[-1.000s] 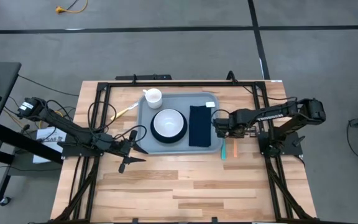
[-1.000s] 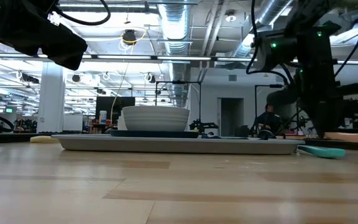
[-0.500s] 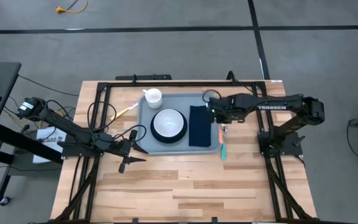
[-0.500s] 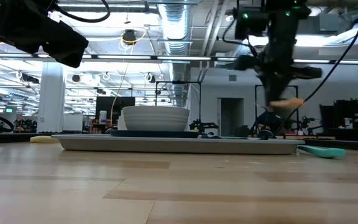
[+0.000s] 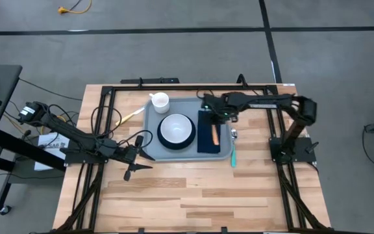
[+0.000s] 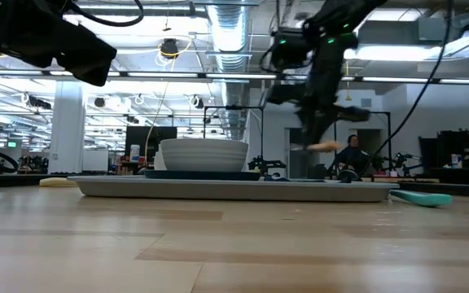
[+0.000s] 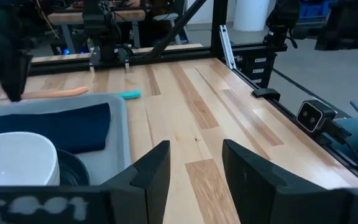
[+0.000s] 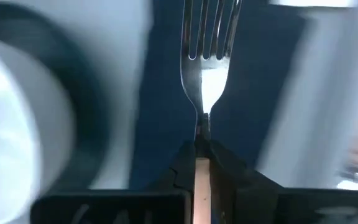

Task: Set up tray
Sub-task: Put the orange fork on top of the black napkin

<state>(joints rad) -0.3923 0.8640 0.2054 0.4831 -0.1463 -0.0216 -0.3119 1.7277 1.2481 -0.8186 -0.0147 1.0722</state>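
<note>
Tray [image 5: 187,148], centre frame, looks stiff, light (grip its rim); right hand [image 5: 215,118] pinches a fork [image 8: 207,62] over it.

I see my two arms are matte black with looping black cables; the right arm [image 5: 274,101] carries white lettering, and a green light glows

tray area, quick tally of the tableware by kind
tray: 1
bowl: 1
dark plate under the bowl: 1
cup: 1
navy cloth: 1
fork, held over the cloth by the right gripper: 1
teal-handled utensil beside the tray: 1
yellow-handled utensil beside the tray: 1
total: 8
</note>
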